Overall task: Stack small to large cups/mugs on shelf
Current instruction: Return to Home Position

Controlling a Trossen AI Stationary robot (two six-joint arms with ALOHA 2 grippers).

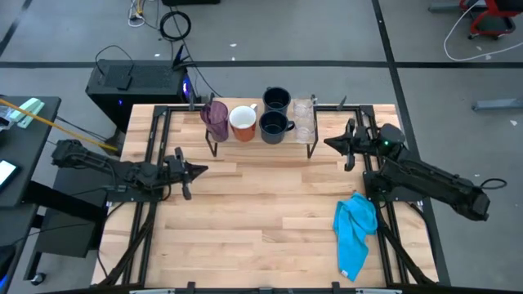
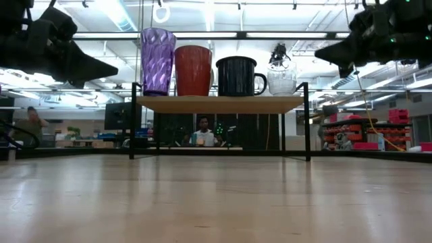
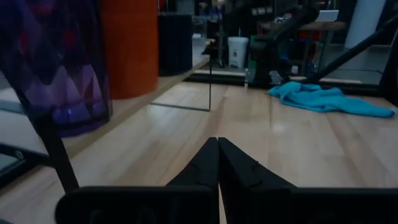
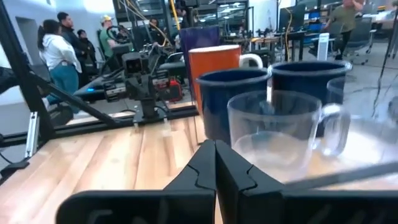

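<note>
1. The left hand (image 3: pixel 217 140) sits closest in its own wrist view. Its two dark fingers are pressed together to a point, with nothing between them.
2. This hand hovers above the tabletop (image 1: pixel 261 212), touching nothing. It is on the left side, in front of the shelf's left end and apart from it, with its tips pointing toward the middle of the tabletop.
3. The right hand (image 1: pixel 327 141) also has its fingers pressed together and is empty. It hangs just beside the right end of the shelf (image 2: pixel 219 104), tips aimed at the glasses, and touches none of them.
4. In the low view both hands are raised clear of the tabletop, at about the height of the cups.
5. All six cups stand upright on the shelf at the back of the tabletop.
6. From left to right in the high view:
   - the purple tumbler (image 1: pixel 216 119)
   - the orange mug (image 1: pixel 243 122)
   - the two navy mugs (image 1: pixel 274 126), one behind the other
   - the two clear glasses (image 1: pixel 305 128), also one behind the other, at the right end
7. A blue cloth (image 1: pixel 356 229) lies crumpled on the tabletop near the right front, well apart from the shelf.
8. People stand in the room beyond the tabletop.
</note>
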